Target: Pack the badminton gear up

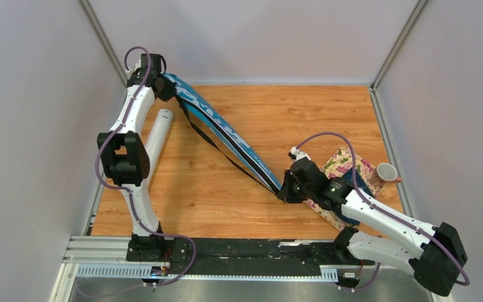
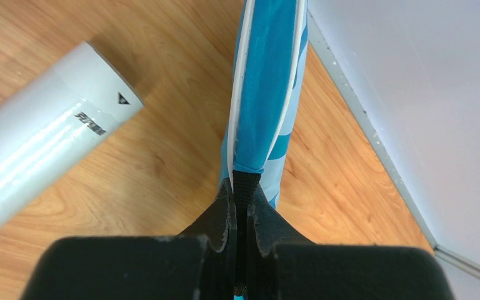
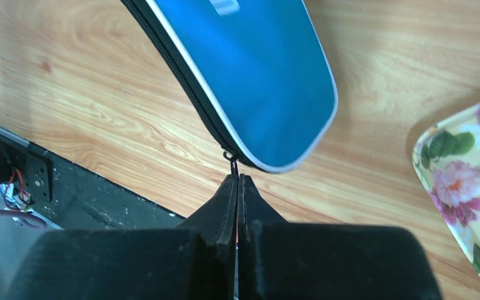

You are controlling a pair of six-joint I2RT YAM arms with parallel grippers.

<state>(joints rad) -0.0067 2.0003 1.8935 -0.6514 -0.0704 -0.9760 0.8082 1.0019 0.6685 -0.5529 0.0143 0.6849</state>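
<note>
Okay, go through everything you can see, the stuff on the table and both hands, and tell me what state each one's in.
left hand: shut on the black end tab of the blue cover.
right hand: shut on the zipper pull.
blue cover: stretched between them, zip closed where visible.
white tube: lying on its side, untouched.
cup: mouth uncovered.

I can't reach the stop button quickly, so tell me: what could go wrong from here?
The right gripper pinches only the thin zipper pull of the blue racket cover; it may slip free. The left gripper holds the cover's far end by just a narrow black tab; losing it would likely slacken the cover. The right arm hangs over the floral tray beside a cup and could knock them.
</note>
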